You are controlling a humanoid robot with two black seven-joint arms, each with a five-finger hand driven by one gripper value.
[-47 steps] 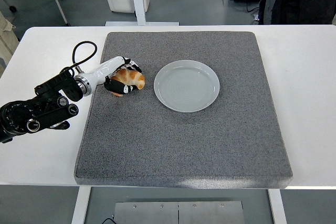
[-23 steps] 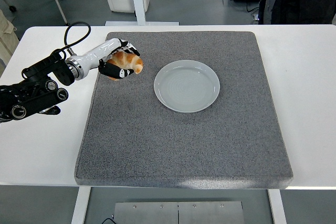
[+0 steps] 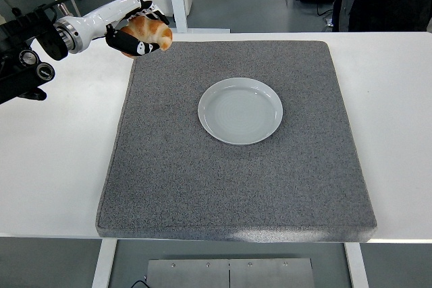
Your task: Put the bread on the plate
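Bread (image 3: 150, 30) held aloft by your left hand (image 3: 138, 32), well left of the plate (image 3: 240, 110).
Fingers (image 3: 142, 48) wrap it; it's light, soft, crushable, so cradle gently underneath.

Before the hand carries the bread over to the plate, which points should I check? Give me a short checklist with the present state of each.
1. Bread is held in the left hand: ok, the fingers wrap around it.
2. Bread is lifted off the grey mat: ok, it appears raised above the mat's far left corner.
3. Plate is empty: ok, nothing lies on it.
4. Path from the bread to the plate is free: ok, only bare mat lies between them.
5. Grip is firm enough for the carry: cannot tell.
6. Right arm is out of the way: ok, it is not in view.
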